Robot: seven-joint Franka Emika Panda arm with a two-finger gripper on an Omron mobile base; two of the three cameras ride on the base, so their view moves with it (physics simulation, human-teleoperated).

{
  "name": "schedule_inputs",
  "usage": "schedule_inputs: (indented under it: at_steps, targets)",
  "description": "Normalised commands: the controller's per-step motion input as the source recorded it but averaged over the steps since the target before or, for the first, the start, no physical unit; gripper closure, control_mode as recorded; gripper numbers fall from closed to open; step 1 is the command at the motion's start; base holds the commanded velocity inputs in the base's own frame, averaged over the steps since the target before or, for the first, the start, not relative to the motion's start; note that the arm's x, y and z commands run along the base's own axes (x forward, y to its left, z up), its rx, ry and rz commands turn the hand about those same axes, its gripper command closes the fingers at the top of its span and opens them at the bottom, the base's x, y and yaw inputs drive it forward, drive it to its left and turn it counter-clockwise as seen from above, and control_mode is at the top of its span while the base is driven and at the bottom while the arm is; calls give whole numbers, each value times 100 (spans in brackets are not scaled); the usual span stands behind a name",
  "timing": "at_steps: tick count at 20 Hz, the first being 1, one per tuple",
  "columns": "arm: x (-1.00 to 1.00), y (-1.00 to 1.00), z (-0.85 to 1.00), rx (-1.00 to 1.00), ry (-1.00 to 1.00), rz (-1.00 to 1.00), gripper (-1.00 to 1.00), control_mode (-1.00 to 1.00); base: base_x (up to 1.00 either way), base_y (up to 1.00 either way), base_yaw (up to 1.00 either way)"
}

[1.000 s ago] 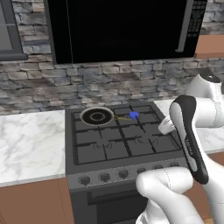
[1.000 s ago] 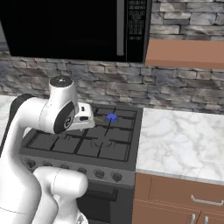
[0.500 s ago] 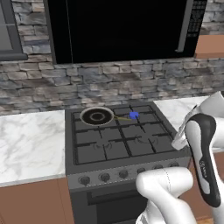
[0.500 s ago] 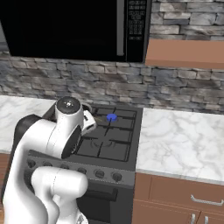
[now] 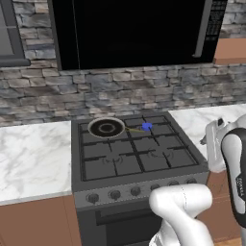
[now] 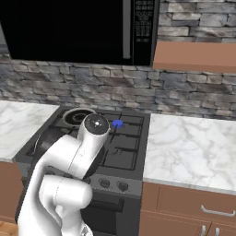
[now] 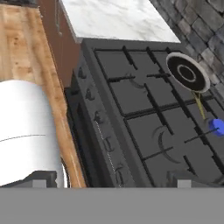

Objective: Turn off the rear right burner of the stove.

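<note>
The stove (image 5: 134,158) is a dark grey gas range with black grates. Its rear right burner (image 5: 147,126) carries a small bright blue spot (image 6: 118,123), which sits at the right edge of the hand view (image 7: 216,126). A row of round grey knobs (image 5: 114,194) runs along the front panel (image 7: 99,117). My gripper (image 7: 113,181) is open and holds nothing. It hovers off the stove's front right corner (image 5: 207,140), looking across the cooktop and knob row, and touches no knob.
A silver-rimmed dark pan (image 5: 106,128) sits on the rear left burner. A big black microwave (image 5: 134,31) hangs above the stove. Marble counters (image 5: 33,158) flank it on both sides (image 6: 193,147). My own white arm (image 6: 78,156) covers the stove's left front in the right base view.
The arm has swung right and lower. The hand has moved from over the stove's right edge to beside its front right corner. The stove and pan stay put.
</note>
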Motion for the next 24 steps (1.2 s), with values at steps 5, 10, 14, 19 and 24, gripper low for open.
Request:
schedule_inputs:
  at_steps: [5, 10, 14, 19, 24]
  targets:
    - [0, 2, -53, -17, -29, 19, -100, -100, 0, 0, 0]
    - [-3, 0, -40, -5, -29, 7, -100, -100, 0, 0, 0]
    - [0, 0, -43, 0, -10, 0, -100, -100, 0, 0, 0]
    - [-2, 0, -40, 0, -21, 0, -100, -100, 0, 0, 0]
    - [-13, 0, -40, 0, -33, 1, -100, -100, 0, 0, 0]
